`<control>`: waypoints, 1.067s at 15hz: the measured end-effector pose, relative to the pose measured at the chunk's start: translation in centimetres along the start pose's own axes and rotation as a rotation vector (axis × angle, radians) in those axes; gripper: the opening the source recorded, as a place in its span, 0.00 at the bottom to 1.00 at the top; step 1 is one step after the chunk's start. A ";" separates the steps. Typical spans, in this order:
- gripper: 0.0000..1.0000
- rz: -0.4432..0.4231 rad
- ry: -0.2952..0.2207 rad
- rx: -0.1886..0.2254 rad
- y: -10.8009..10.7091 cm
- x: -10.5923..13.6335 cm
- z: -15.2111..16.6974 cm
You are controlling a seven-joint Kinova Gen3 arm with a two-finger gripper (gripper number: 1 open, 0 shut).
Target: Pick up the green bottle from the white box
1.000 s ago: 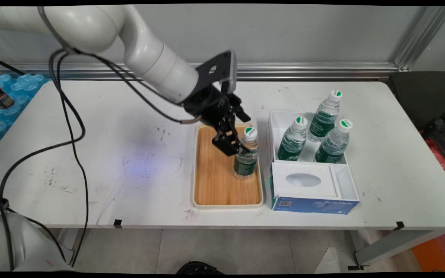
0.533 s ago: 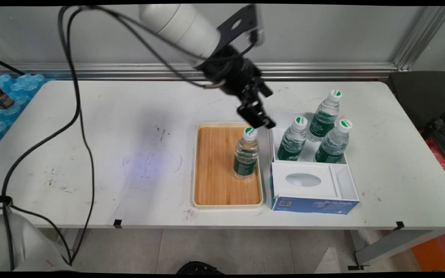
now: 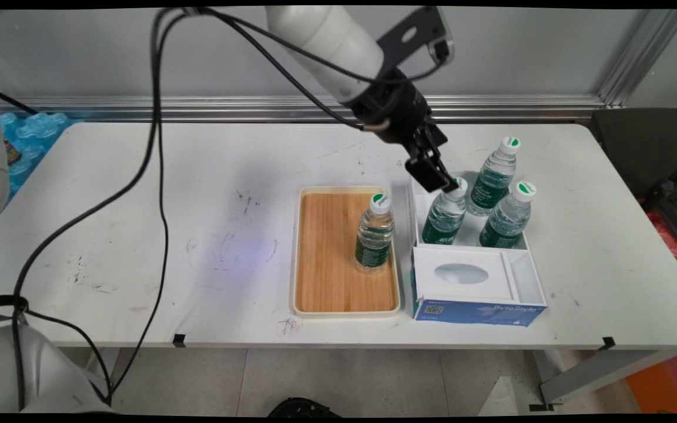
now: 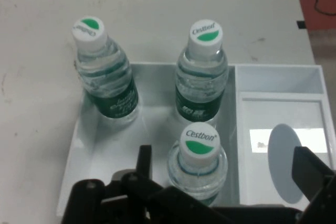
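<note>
Above white plastic organiser box (image 4: 79, 145), my pincer (image 4: 226, 182) hovers spread, empty, over nearest clear green-labelled water bottle (image 4: 198, 163); three bottles sit in box, one on wooden tray (image 3: 329, 258) beside it.

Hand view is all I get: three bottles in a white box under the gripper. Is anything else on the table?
Observer: Yes. A fourth bottle stands upright on a wooden tray beside the box.
Operator: Which side of the box?
Observer: In the main view the tray lies to the left of the box, close beside it.
Operator: Anything else on the tray?
Observer: No, only that bottle, near the tray's right edge.
</note>
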 end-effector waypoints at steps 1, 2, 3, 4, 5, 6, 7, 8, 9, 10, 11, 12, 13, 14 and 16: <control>1.00 -0.004 -0.008 0.001 0.0 -0.2 0.9; 1.00 -0.006 -0.014 0.002 0.0 -0.4 1.5; 1.00 -0.009 -0.022 0.003 0.0 -0.6 2.3; 1.00 -0.010 -0.030 0.004 0.0 -0.8 3.0; 1.00 -0.012 -0.035 0.005 0.1 -1.0 3.5; 1.00 -0.013 -0.039 0.006 0.1 -1.2 3.9; 1.00 -0.014 -0.042 0.008 0.1 -1.3 4.3; 1.00 -0.016 -0.047 0.009 0.1 -1.4 4.9; 1.00 -0.017 -0.050 0.011 0.1 -1.6 5.5; 1.00 -0.018 -0.052 0.013 0.1 -1.7 5.9; 1.00 -0.019 -0.053 0.014 0.1 -1.8 6.2; 1.00 -0.020 -0.055 0.016 0.1 -1.9 6.7; 1.00 -0.022 -0.057 0.019 0.1 -2.0 7.1; 1.00 -0.023 -0.058 0.021 0.1 -2.1 7.5; 1.00 -0.024 -0.060 0.025 0.1 -2.2 8.1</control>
